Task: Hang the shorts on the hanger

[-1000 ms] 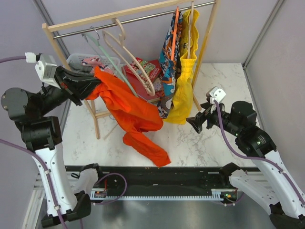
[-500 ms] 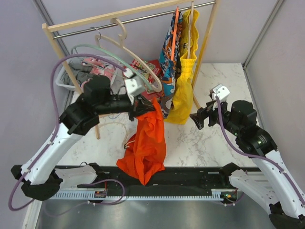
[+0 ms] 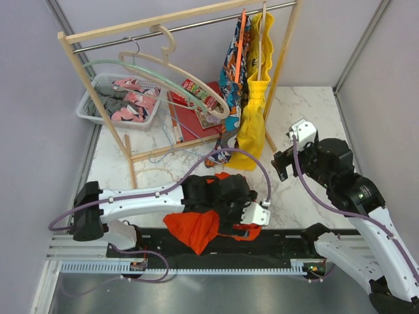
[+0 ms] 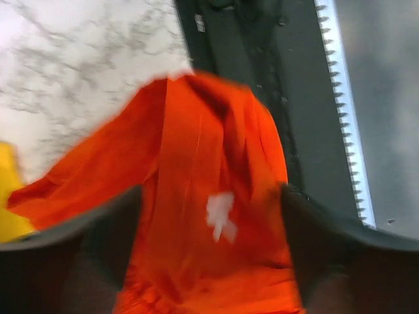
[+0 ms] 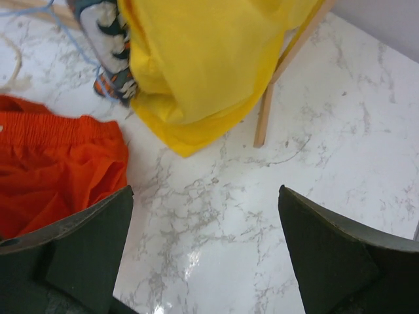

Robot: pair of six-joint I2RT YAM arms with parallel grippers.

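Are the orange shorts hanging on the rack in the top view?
No, the shorts lie crumpled at the near edge of the table, apart from the rack.

Shorts (image 3: 193, 229) lie at tabletop (image 3: 294, 104) near edge, spilling onto base rail (image 3: 275, 245). Rack (image 3: 131, 27) stands behind them; basket (image 3: 84, 111) sits under rack's left end.

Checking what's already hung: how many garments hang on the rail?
2, at the rail's right end: the multicoloured patterned garment and, right of it, the yellow garment. None looks hidden. The orange shorts lie off it at the table's near edge.
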